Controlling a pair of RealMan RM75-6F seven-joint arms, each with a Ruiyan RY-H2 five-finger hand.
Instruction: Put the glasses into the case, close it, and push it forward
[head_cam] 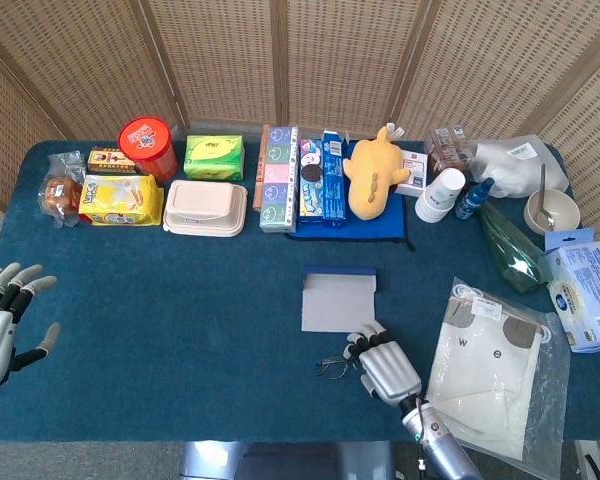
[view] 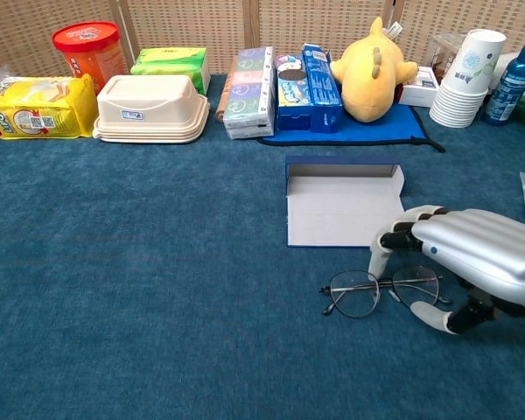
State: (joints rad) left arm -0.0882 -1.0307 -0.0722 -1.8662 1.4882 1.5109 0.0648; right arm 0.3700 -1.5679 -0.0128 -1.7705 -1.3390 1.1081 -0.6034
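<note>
Straddling glasses (view: 381,290): R hand (view: 459,262); contact unclear

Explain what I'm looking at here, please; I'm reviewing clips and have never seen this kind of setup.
It is a two-armed robot with metal five-finger hands, steered remotely by a person. One picture looks down from its head, the other looks forward from its chest.

On the blue table lie a pair of glasses and, just behind them, an open grey case. Snacks, a yellow plush toy and paper cups line the far edge.

The right hand is bent over the right lens, fingers on one side and thumb on the other; whether it grips the frame yet is unclear. The left hand waits open at the table's left edge, holding nothing.
</note>
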